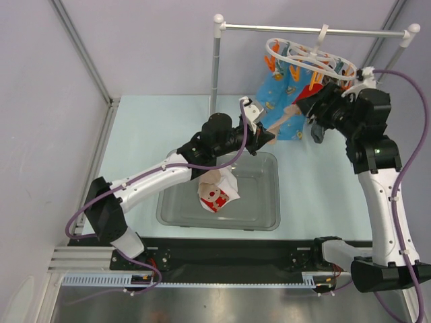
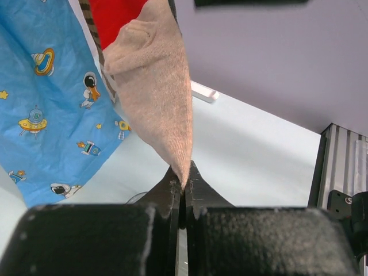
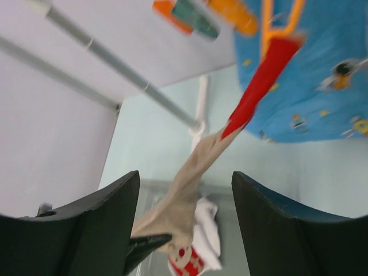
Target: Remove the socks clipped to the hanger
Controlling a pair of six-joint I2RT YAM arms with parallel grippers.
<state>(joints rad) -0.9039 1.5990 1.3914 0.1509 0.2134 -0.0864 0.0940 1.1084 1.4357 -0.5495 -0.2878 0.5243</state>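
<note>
The white oval hanger [image 1: 306, 59] with orange pegs hangs from the rail at the back right. A beige sock with a red top [image 1: 286, 120] is clipped to it and stretches down-left. My left gripper [image 1: 267, 136] is shut on its tip; in the left wrist view the jaws [image 2: 183, 185] pinch the beige sock [image 2: 155, 86]. A bright blue cartoon cloth [image 1: 281, 94] hangs behind it [image 2: 46, 98]. My right gripper [image 1: 311, 111] is open beside the pegs; in its own view the gripper [image 3: 185, 178] straddles the stretched sock [image 3: 195, 167] without touching it.
A grey tub [image 1: 259, 215] stands mid-table below the left arm, with a white-and-red sock [image 1: 217, 195] in it. The white-and-metal rail stand [image 1: 217, 60] rises at the back. A framed wall runs along the left side.
</note>
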